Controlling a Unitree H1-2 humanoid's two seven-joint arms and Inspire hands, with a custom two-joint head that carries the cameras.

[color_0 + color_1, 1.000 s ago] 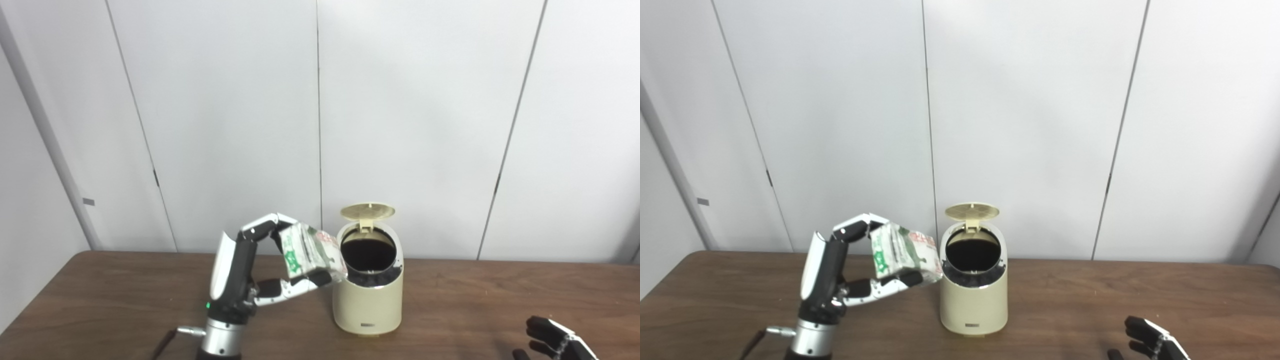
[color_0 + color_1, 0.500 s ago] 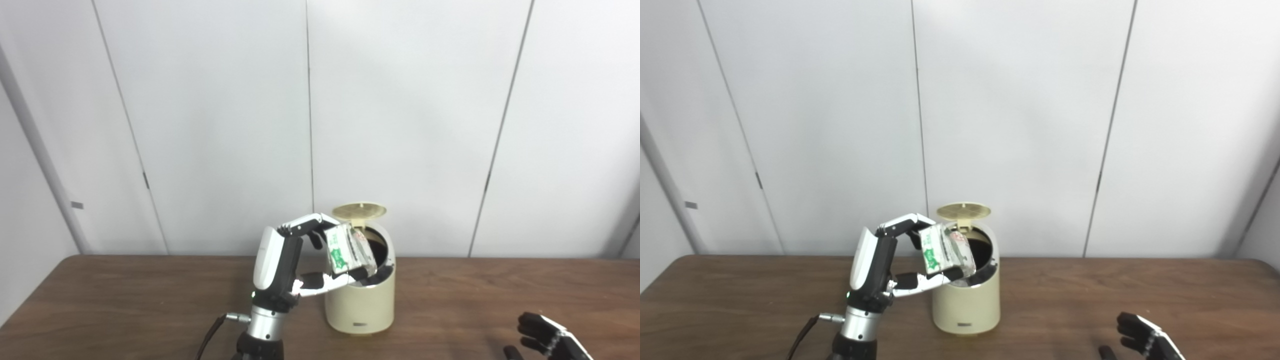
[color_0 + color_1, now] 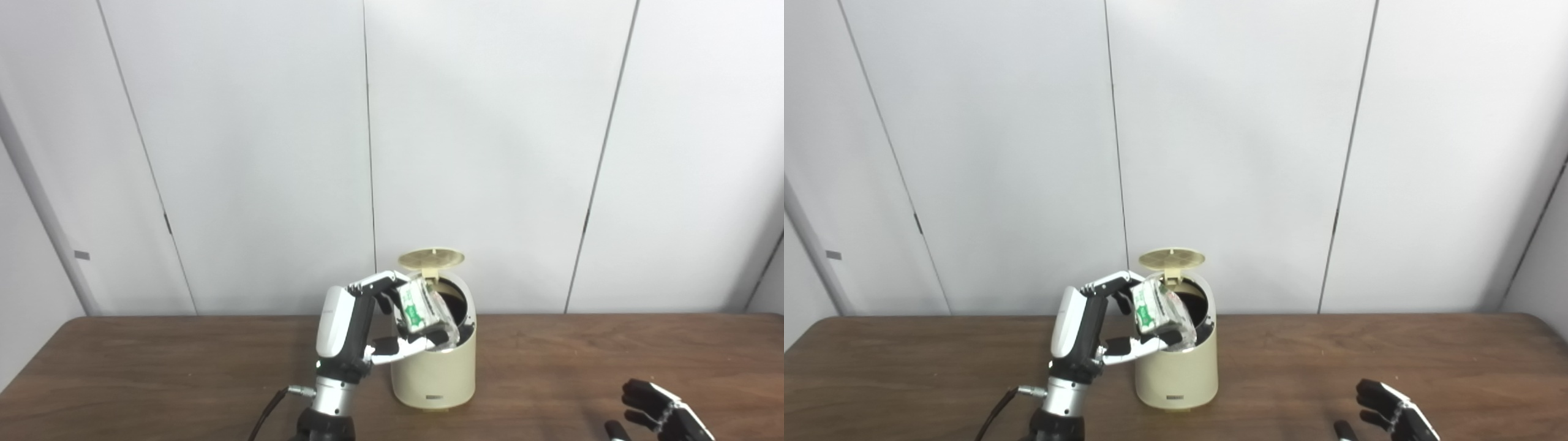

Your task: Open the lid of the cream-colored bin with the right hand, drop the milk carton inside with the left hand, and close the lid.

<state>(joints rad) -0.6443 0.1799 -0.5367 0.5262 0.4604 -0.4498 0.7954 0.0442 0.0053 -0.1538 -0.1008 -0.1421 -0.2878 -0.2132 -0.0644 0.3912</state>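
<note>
The bin (image 3: 433,367) stands mid-table (image 3: 153,367), lid (image 3: 430,258) raised at its 12 o'clock. The left hand (image 3: 355,331), at the bin's 9 o'clock, holds the carton (image 3: 419,306) over the mouth's left rim. The right hand (image 3: 664,413) sits well apart at 4 o'clock.

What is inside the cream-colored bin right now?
Only a dark interior shows in the cream-colored bin; the green-and-white milk carton, held by the left hand, covers the mouth's left part.
</note>
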